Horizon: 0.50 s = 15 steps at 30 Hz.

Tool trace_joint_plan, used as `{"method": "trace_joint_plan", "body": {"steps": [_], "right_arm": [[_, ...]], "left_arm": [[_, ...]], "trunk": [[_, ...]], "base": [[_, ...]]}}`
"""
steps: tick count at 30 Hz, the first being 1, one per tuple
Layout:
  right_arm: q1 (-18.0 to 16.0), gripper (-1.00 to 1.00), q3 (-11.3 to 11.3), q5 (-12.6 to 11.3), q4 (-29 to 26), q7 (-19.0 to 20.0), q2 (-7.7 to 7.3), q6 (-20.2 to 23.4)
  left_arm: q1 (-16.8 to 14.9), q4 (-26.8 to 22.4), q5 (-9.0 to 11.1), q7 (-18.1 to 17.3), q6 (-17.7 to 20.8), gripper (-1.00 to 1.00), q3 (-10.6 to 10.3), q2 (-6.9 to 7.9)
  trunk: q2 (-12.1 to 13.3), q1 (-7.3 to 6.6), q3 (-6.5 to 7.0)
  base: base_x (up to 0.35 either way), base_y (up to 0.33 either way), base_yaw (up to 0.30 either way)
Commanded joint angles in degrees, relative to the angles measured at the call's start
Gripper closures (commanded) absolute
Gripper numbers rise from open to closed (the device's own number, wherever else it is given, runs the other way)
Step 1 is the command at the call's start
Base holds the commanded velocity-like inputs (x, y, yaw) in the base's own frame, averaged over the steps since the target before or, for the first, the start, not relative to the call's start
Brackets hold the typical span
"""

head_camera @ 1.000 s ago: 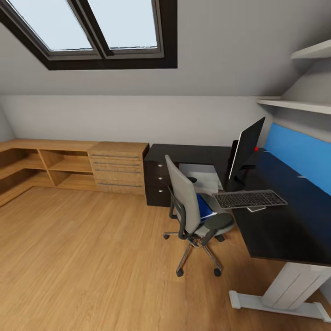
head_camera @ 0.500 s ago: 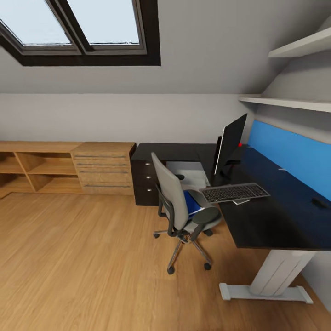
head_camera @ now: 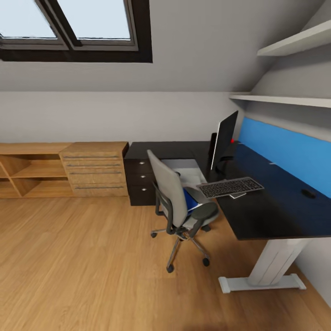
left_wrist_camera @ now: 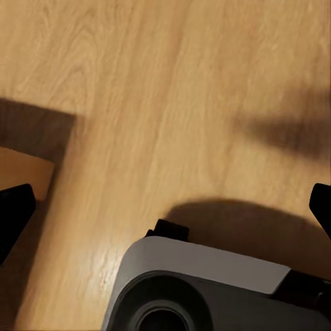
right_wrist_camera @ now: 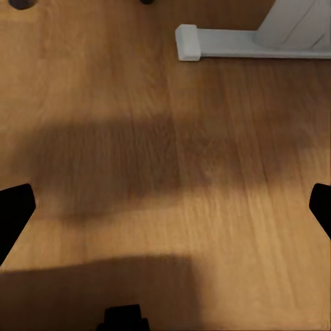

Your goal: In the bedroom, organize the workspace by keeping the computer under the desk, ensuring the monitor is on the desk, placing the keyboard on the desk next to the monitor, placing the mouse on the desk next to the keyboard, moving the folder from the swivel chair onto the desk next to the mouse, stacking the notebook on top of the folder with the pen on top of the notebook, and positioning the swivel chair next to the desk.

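Head view: the swivel chair (head_camera: pixel 177 202) stands on the oak floor (head_camera: pixel 82 262) just beside the black counter (head_camera: pixel 266 211), with the blue folder (head_camera: pixel 192 202) on its seat.
The keyboard (head_camera: pixel 230 187) lies at the counter's near edge, partly overhanging toward the chair, over a thin grey notebook (head_camera: pixel 238 196) whose corner shows beneath it; the monitor (head_camera: pixel 224 140) stands upright behind it, seen nearly edge-on; the mouse (head_camera: pixel 308 193) sits well apart, near the blue wall panel (head_camera: pixel 285 154); the light computer (head_camera: pixel 188 172) stands under the counter beside the dark drawer unit (head_camera: pixel 142 179); oak cabinets (head_camera: pixel 59 169) line the wall; left tool (left_wrist_camera: pixel 165 207) spread over bare floor above the robot's grey base (left_wrist_camera: pixel 214 289); right tool (right_wrist_camera: pixel 165 207) spread too, near the counter's white foot (right_wrist_camera: pixel 241 41).
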Motion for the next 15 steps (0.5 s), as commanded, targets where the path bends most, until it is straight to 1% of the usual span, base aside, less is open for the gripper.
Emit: {"method": "trace_joint_plan", "body": {"steps": [1,8,11,15], "right_arm": [[0.0,-1.0,-0.3,0.6,0.0,-0.3,0.0,-0.1],[0.0,-1.0,-0.2,0.6,0.0,-0.3,0.0,-0.1],[0.0,-1.0,-0.2,0.6,0.0,-0.3,0.0,-0.1],[0.0,-1.0,-0.2,0.6,0.0,-0.3,0.0,-0.1]], "left_arm": [[0.0,0.0,0.1,0.0,-0.1,-1.0,0.2,0.0],[0.0,0.0,0.1,0.1,-0.1,-1.0,0.2,0.0],[0.0,0.0,0.1,0.1,-0.1,-1.0,0.2,-0.04],[0.0,0.0,0.1,0.0,-0.2,-1.0,0.2,-0.04]], "trunk": [[-0.4,0.23,-0.23],[-3.2,1.76,-1.49],[-4.5,2.42,-2.03],[-6.1,3.3,-2.75]], "base": [[0.0,0.314,-0.005],[0.0,0.312,-0.002],[0.0,0.103,0.0],[0.0,0.033,0.0]]}}
